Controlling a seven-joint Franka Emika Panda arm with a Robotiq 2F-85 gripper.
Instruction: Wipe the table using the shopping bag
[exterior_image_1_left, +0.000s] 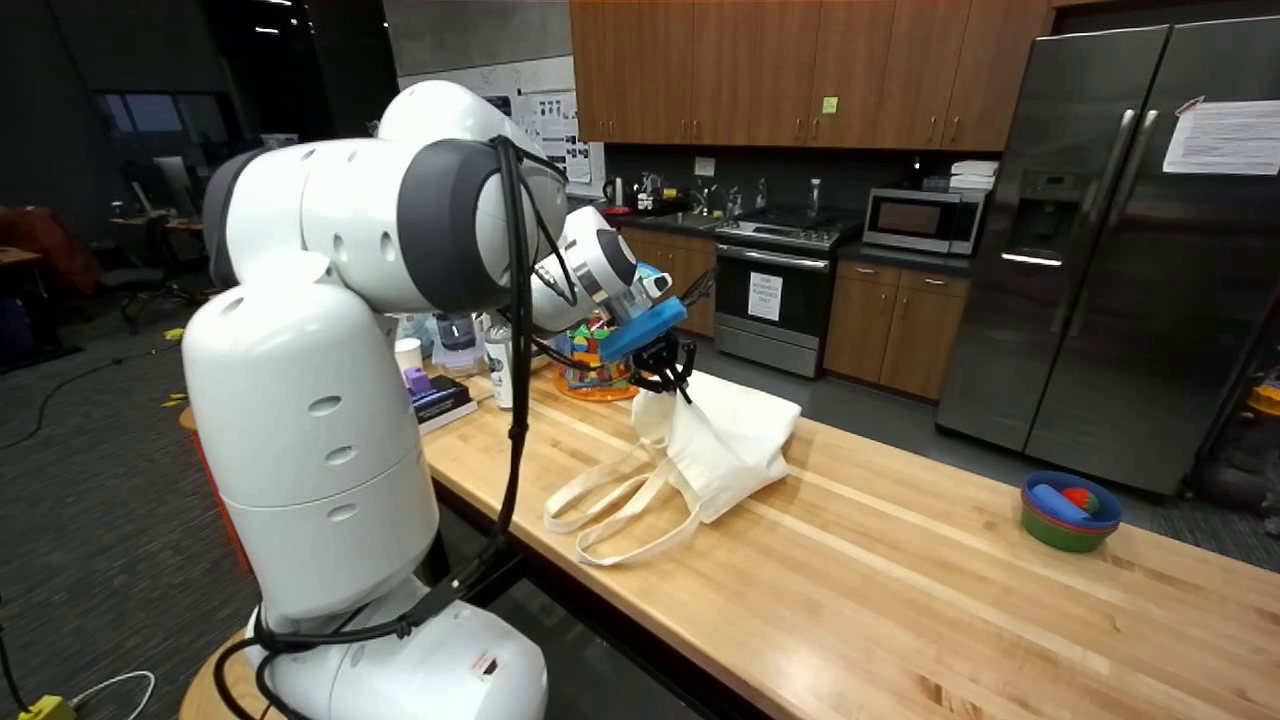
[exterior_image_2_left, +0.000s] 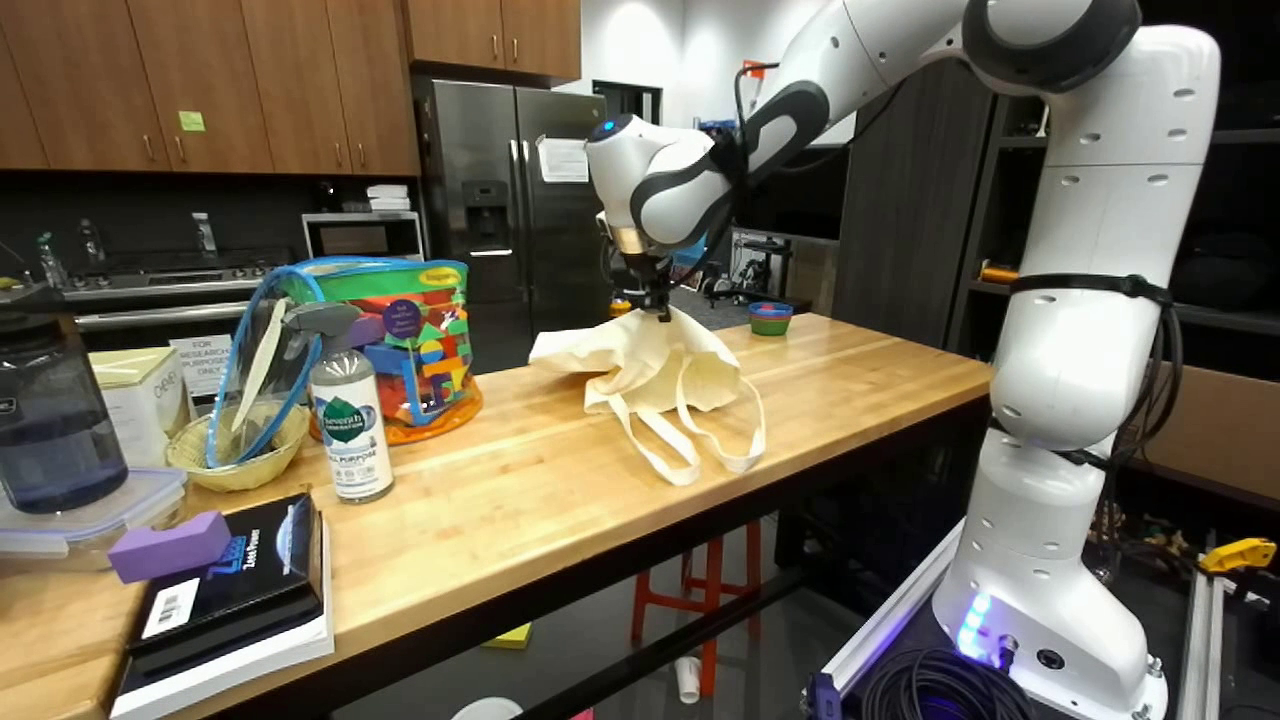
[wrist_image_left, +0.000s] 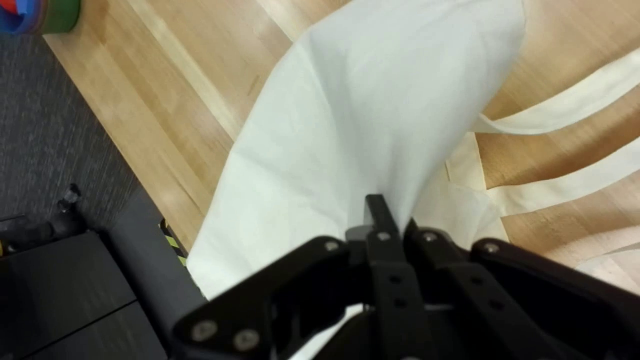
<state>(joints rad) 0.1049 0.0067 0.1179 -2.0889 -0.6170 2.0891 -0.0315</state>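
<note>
While gripper (wrist_image_left: 395, 215) clamps bag (exterior_image_1_left: 728, 440), handles (wrist_image_left: 567, 110) on table (exterior_image_1_left: 870, 590), whole in both exterior views, cropped in wrist view

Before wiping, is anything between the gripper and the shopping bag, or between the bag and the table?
Nothing visible: the gripper grips the shopping bag, whose handles lie on the table. Farther along, bowls could limit long strokes.

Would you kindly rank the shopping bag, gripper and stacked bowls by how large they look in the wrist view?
1. Shopping bag
2. Gripper, very near the camera
3. Stacked bowls
All three run out of frame.
</note>
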